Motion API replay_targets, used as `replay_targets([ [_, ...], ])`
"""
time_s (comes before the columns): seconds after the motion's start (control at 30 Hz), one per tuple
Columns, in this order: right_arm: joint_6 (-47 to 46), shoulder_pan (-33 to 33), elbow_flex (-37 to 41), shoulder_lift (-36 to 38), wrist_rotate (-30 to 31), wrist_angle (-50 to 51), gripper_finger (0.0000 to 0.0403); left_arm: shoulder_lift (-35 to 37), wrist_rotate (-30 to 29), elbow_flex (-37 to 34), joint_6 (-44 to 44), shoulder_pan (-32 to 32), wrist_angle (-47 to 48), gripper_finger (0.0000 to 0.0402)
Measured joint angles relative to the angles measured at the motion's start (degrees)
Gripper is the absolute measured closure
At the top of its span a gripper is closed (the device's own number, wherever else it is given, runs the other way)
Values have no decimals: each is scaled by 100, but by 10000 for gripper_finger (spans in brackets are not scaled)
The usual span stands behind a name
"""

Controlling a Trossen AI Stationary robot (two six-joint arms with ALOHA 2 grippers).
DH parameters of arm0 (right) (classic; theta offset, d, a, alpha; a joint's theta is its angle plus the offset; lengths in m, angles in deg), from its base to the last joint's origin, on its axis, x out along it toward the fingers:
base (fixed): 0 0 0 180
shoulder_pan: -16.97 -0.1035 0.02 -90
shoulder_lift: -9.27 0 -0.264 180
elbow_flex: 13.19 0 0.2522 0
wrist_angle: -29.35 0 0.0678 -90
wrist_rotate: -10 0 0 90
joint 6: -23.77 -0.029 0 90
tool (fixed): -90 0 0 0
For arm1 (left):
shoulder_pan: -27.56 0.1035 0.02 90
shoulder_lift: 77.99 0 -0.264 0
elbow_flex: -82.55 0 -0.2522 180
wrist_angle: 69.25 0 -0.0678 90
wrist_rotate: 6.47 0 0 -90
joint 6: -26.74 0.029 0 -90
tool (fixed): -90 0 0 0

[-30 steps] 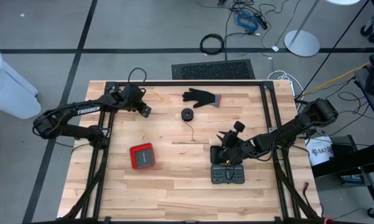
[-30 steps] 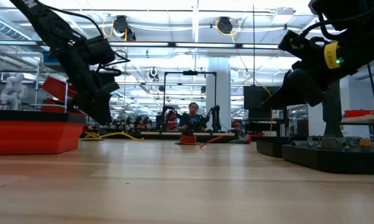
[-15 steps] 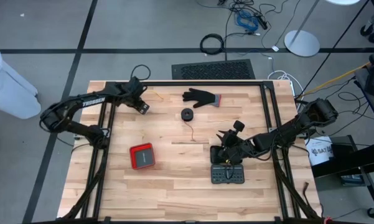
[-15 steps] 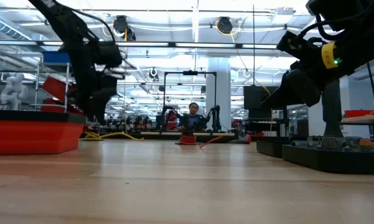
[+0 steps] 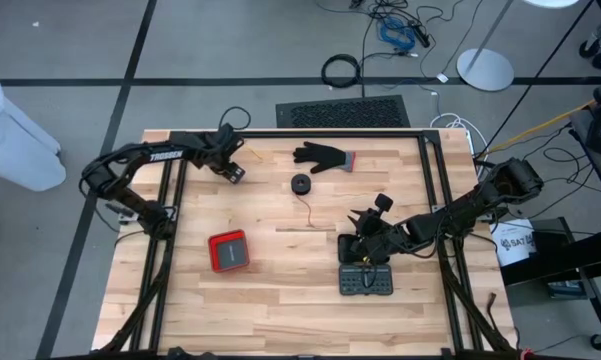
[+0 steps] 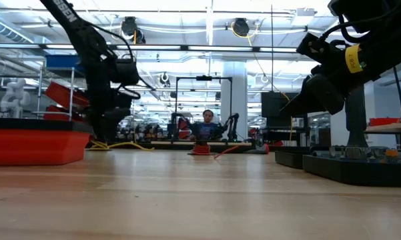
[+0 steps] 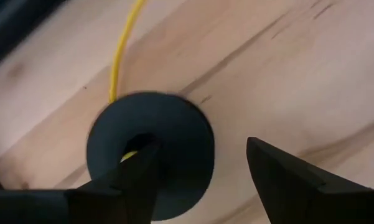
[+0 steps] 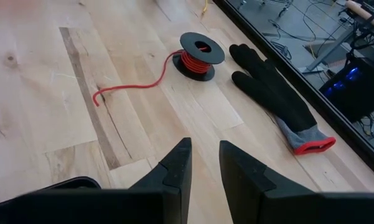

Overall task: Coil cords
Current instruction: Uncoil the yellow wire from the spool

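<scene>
A black spool (image 7: 150,146) with a thin yellow cord (image 7: 121,50) lies flat on the wood near the table's far left corner. My left gripper (image 7: 202,180) (image 5: 234,172) hangs open over it, pointing steeply down. One finger (image 7: 137,180) stands in front of the spool's centre hole and the other over bare wood. A second black spool (image 5: 300,183) (image 8: 201,53) wound with red cord lies flat at the far middle, its tail (image 8: 134,84) trailing on the wood. My right gripper (image 8: 203,168) (image 5: 360,220) waits right of centre, slightly open with nothing between its fingers. My left gripper comes at the yellow-cord spool from above, with one finger in front of its centre hole. I cannot tell whether that finger touches the spool.
A black glove with a red cuff (image 5: 323,156) lies by the far edge beside the red-cord spool. A red box (image 5: 229,251) sits left of centre. A black tray (image 5: 365,280) stands beneath my right arm. Black frame rails (image 5: 170,200) run along the table's sides.
My left arm has swung toward the table's right, and its gripper has tipped to point more steeply down over the far-left spot. My right arm has kept still.
</scene>
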Motion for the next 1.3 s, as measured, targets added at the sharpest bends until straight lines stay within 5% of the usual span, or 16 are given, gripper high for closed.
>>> replay_targets([
  [0.3, 9, 0, 0, 0, -1, 0, 332, -394, 44, 17, 56, -3, -285, 177],
  [0.5, 10, 0, 0, 0, -1, 0, 332, -410, 502, 240, 219, -163, -245, 306],
  [0.77, 14, 0, 0, 0, -1, -142, 332, -420, 1127, 492, 345, -429, -287, 308],
  [1.1, 2174, 139, -4, 0, -544, -2679, 332, -315, 2957, 1065, 334, -1067, -1411, 361],
  [1.3, 3289, 645, -7, 0, -1800, -4171, 332, -200, 3960, 1147, 179, -1533, -2972, 362],
])
